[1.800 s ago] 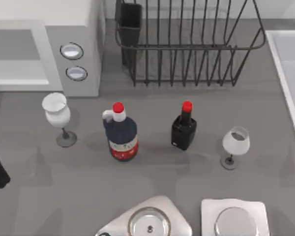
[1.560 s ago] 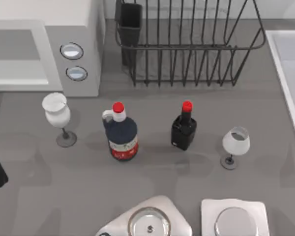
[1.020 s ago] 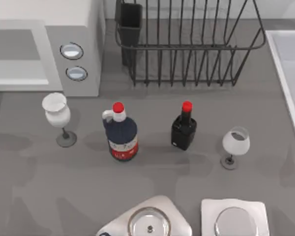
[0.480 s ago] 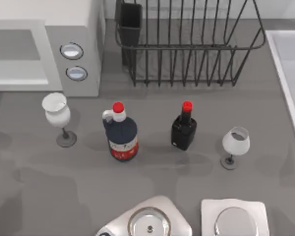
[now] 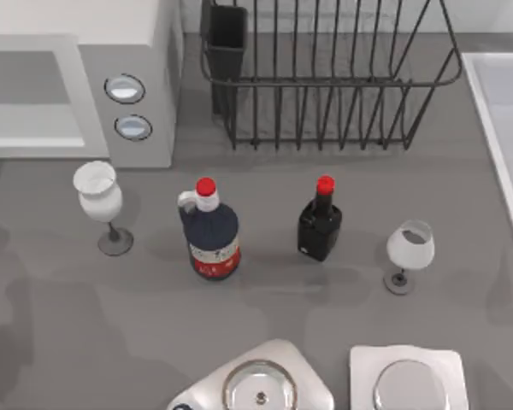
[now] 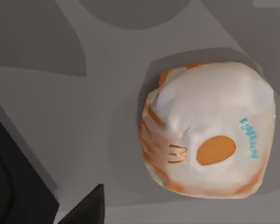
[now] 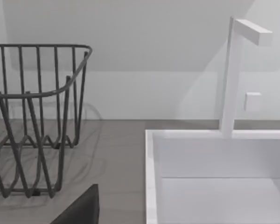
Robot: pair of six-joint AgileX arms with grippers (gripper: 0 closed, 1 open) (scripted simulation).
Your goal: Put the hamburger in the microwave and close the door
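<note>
The left claw hovered above the grey worktop, its grip state impossible to tell. Just beside it lay the hamburger, wrapper bearing orange golden arches and illegible teal lettering. Farther off stood the microwave.

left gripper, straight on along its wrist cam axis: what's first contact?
Most likely the hamburger, lying on the grey table ahead of the left wrist camera, a little off centre. Depth is unclear, and a dead-centre line might graze its edge or meet the table.
</note>
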